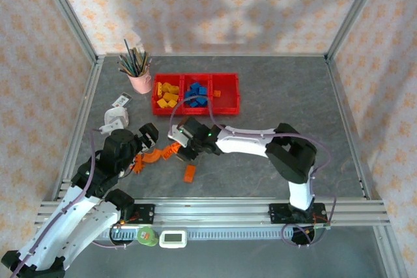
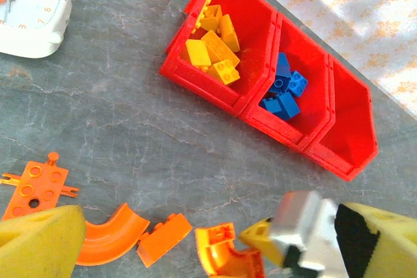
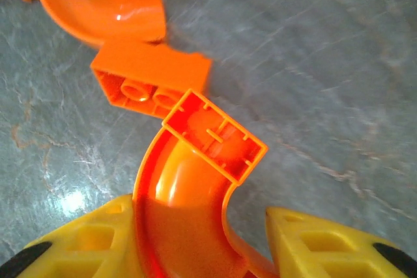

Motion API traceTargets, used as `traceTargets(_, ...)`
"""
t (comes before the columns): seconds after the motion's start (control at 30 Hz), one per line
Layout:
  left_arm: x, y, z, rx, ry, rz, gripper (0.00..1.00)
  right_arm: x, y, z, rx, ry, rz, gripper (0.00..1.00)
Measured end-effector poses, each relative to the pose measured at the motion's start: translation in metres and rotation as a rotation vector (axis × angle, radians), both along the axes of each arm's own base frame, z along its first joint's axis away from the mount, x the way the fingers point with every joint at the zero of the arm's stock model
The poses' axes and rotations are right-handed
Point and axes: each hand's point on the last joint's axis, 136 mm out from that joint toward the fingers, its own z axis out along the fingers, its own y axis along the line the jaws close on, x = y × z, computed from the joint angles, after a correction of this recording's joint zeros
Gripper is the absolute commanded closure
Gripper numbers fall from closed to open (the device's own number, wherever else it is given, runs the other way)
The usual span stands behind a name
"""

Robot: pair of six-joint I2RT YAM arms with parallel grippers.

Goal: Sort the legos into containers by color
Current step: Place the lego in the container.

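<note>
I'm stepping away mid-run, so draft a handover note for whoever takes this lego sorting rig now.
Left gripper: fingers open, over the loose orange pieces.
Right gripper: fingers closed on an orange arch at the table.
Bins: yellow legos in the left one, blue in the middle, one orange in the right.
To do: bin the arch, then the other orange pieces.
</note>
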Motion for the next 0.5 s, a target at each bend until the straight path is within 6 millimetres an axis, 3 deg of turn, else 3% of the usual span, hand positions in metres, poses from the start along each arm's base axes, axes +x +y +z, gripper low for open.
traceTargets(0.17, 0.004, -0.005, -0.005, 0.003, 0.023, -0.017, 0.01, 0.026, -0.022, 0.03, 0.072, 0.008, -0.103, 0.65)
traceTargets(0.27, 0.011, -0.015, -0.008, 0.001, 0.039, -0.056, 0.01, 0.054, -0.042, 0.05, 0.12, 0.004, -0.203, 0.65)
traceTargets(0.4, 0.023, -0.032, -0.011, -0.009, 0.056, -0.115, 0.01, 0.096, -0.081, 0.071, 0.181, 0.005, -0.364, 0.64)
traceTargets(0.5, 0.034, -0.045, -0.014, -0.013, 0.065, -0.158, 0.01, 0.123, -0.109, 0.075, 0.2, 0.007, -0.467, 0.64)
